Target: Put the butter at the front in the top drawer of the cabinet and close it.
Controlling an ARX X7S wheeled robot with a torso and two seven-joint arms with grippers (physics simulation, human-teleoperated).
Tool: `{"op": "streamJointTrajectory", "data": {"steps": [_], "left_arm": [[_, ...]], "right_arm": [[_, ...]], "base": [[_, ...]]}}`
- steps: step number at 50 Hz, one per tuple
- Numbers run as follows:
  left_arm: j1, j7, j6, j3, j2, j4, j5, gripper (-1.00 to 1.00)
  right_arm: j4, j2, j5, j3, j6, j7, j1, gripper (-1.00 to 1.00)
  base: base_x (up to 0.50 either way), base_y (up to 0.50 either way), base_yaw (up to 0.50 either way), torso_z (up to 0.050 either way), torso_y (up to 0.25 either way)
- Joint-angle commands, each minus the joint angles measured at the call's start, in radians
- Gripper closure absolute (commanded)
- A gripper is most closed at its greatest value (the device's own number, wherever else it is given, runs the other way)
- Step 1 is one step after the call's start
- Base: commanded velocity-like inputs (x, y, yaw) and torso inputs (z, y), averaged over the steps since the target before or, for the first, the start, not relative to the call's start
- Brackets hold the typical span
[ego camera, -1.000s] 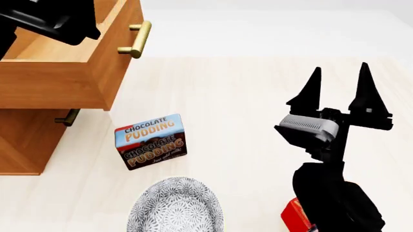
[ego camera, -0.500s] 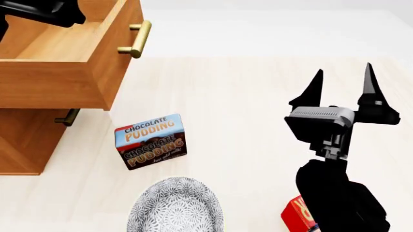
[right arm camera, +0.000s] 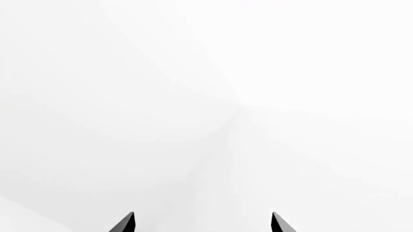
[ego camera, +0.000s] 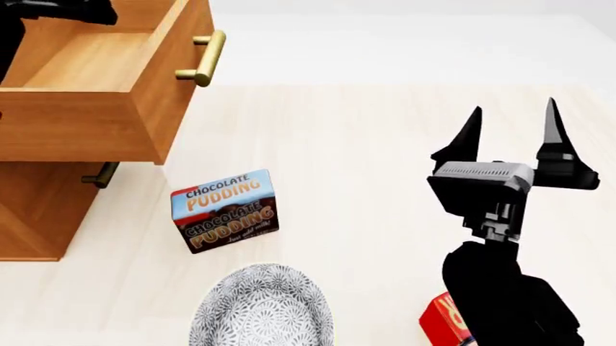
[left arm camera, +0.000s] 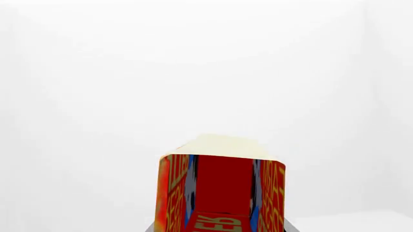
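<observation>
Left gripper (left arm camera: pixel 219 227) clamped on the red butter box (left arm camera: pixel 221 193), which juts out past its tips, above the pulled-out top drawer (ego camera: pixel 97 94); right gripper (ego camera: pixel 510 133) spread, empty, well right of the cabinet (ego camera: pixel 34 209).

Your right gripper (ego camera: pixel 511 133) points up and away from you, its two black fingers spread wide with nothing between them. Your left arm (ego camera: pixel 43 11) shows only at the head view's top left corner; its jaws aren't visible.
</observation>
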Motion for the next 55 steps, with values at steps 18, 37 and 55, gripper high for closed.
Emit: {"op": "streamJointTrajectory", "data": {"steps": [18, 37, 55], "left_arm": [[-0.009, 0.03, 0.031, -0.016, 0.029, -0.172, 0.065, 1.0], [-0.027, 0.069, 0.053, 0.02, 0.072, -0.309, 0.133, 1.0], [-0.033, 0.094, 0.067, 0.044, 0.101, -0.384, 0.169, 1.0]], "right_arm": [[-0.033, 0.0, 0.0, 0.006, 0.016, -0.006, -0.015, -1.0], [-0.061, 0.007, 0.001, 0.016, 0.033, -0.008, -0.032, -1.0], [-0.066, 0.008, 0.01, 0.027, 0.029, -0.005, -0.043, -1.0]], "base": [[0.0, 0.0, 0.0, 0.0, 0.001], [0.0, 0.0, 0.0, 0.001, 0.002], [0.0, 0.0, 0.0, 0.0, 0.002]]}}
